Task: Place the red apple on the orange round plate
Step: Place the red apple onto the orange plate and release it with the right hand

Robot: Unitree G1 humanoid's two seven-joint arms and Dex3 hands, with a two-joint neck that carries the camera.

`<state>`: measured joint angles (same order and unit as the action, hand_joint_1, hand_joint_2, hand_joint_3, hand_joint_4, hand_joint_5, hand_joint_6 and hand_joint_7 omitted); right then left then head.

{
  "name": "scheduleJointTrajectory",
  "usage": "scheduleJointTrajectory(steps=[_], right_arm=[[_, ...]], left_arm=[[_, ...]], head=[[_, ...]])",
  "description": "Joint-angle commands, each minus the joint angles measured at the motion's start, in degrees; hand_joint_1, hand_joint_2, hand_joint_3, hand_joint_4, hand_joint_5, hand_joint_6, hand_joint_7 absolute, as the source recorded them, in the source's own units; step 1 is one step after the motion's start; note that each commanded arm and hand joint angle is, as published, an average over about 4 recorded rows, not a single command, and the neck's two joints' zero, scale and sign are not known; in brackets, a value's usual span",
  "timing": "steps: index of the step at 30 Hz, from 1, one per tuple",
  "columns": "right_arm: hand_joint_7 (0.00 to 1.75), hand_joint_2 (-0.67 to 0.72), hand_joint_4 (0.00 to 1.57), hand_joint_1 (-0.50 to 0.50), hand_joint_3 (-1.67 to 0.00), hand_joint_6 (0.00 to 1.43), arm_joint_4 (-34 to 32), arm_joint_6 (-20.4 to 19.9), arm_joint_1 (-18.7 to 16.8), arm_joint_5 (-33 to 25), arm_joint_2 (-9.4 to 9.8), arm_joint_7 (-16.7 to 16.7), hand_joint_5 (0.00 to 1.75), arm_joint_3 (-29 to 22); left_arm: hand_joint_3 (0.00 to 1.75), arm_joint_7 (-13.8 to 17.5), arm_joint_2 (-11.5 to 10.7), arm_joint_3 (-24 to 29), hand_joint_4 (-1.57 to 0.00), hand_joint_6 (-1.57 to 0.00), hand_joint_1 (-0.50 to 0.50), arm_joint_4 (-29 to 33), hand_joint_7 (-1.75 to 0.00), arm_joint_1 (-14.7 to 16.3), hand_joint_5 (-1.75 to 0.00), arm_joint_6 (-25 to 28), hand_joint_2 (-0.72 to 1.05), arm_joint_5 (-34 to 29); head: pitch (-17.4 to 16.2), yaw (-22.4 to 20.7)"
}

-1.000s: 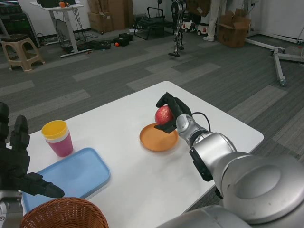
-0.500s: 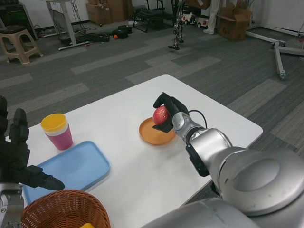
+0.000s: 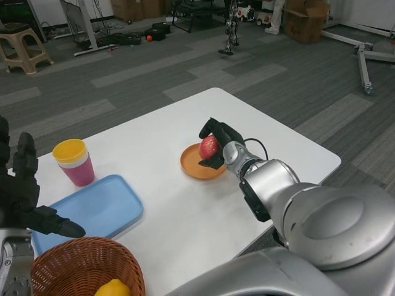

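Head view: red apple [image 3: 210, 147] held over the orange round plate [image 3: 196, 168], release pending.
Right hand [image 3: 217, 143] has its fingers curled around the apple, which sits above the plate's 2 o'clock rim. Advise lowering toward centre before letting go. Left hand [image 3: 24, 197] waits at 8 o'clock, fingers spread, holding nothing.

The apple [image 3: 210, 147] is sitting in the black fingers of the right hand [image 3: 217, 143], which is wrapping around its far and right sides. It is red with a paler, yellowish patch, and is showing low over the right half of the plate [image 3: 193, 166]. The plate, round, orange and shallow, is lying flat near the middle of the table [image 3: 185, 216].
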<state>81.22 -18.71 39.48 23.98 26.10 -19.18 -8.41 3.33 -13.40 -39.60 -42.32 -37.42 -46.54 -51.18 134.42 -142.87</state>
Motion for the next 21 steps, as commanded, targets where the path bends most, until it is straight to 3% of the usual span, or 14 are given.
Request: scheduleJointTrajectory(steps=[1,7,14,21], right_arm=[[1.54,-0.46,1.48,-0.21,-0.79,0.89,0.87,0.87,1.12,-0.11,-0.83,-0.46,1.55,0.28],[1.54,-0.45,1.48,-0.21,-0.79,0.81,1.4,1.66,1.12,-0.07,-1.18,-0.63,1.62,1.05],[1.62,-0.41,1.28,-0.21,-0.71,0.52,1.51,2.01,1.12,-0.07,-1.55,-0.68,1.65,1.98],[1.68,-0.41,1.29,-0.21,-0.71,0.51,1.58,2.67,1.12,-0.07,-1.66,-0.66,1.58,2.28]], left_arm=[[0.04,0.1,0.05,-0.43,-0.03,-0.05,-0.5,-0.31,-0.14,-0.28,0.0,-0.3,-0.55,-0.19],[0.09,0.19,0.05,-0.85,-0.02,-0.05,-0.5,-0.33,-0.14,-0.24,0.0,-0.3,-0.55,-0.63],[0.09,0.27,0.05,-1.71,0.0,-0.05,-0.5,-0.49,-0.14,-0.28,0.0,-0.3,-0.55,-1.31],[0.04,0.27,0.05,-1.88,0.0,-0.05,-0.5,-0.49,-0.17,-0.28,0.0,-0.3,-0.55,-1.38]], head=[[-0.62,-0.02],[-2.02,0.41],[-2.76,0.58],[-2.71,0.35]])
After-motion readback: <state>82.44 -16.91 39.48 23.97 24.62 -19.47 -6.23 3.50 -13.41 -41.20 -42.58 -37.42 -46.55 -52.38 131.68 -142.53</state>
